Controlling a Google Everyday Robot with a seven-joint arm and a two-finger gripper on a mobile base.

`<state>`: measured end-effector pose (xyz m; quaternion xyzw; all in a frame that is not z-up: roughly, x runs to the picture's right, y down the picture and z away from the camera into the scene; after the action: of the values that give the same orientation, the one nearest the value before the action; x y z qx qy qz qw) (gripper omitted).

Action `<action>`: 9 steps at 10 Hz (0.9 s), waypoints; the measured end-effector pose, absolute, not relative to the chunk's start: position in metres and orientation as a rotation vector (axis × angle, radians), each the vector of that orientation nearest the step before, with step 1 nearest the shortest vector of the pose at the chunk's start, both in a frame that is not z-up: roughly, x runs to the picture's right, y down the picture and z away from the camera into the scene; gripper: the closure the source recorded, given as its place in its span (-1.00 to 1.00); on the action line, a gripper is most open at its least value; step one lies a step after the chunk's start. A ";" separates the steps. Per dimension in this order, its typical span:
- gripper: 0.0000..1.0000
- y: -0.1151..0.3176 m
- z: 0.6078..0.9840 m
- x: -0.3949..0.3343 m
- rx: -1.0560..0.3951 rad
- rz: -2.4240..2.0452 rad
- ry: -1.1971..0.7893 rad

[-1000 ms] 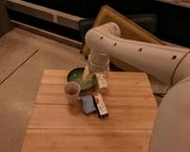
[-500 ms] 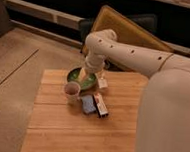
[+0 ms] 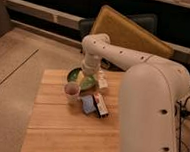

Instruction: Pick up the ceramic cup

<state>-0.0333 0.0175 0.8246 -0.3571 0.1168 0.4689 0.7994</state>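
Note:
The ceramic cup (image 3: 71,91) is a small pale beige-pink cylinder with a reddish inside, standing upright on the wooden table (image 3: 59,127) left of centre. The green bowl (image 3: 77,76) sits just behind it, partly hidden by my arm. My gripper (image 3: 87,81) hangs from the white arm over the bowl's right side, just right of and behind the cup.
A blue packet (image 3: 88,104) and a dark-and-white box (image 3: 101,104) lie right of the cup. A small white packet (image 3: 102,81) lies right of the bowl. A yellow board (image 3: 129,36) leans behind the table. My white arm fills the right side.
The arm has swung further left and lower, bringing the gripper down over the bowl, closer to the cup. The cup and packets have not moved.

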 end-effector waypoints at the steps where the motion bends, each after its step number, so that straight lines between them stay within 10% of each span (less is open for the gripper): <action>1: -0.30 0.018 0.825 -0.033 -0.766 1.006 0.252; 9: -0.30 0.019 0.839 -0.064 -0.809 0.936 0.190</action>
<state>-0.0643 0.0195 0.8392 -0.3788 0.0889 0.4380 0.8104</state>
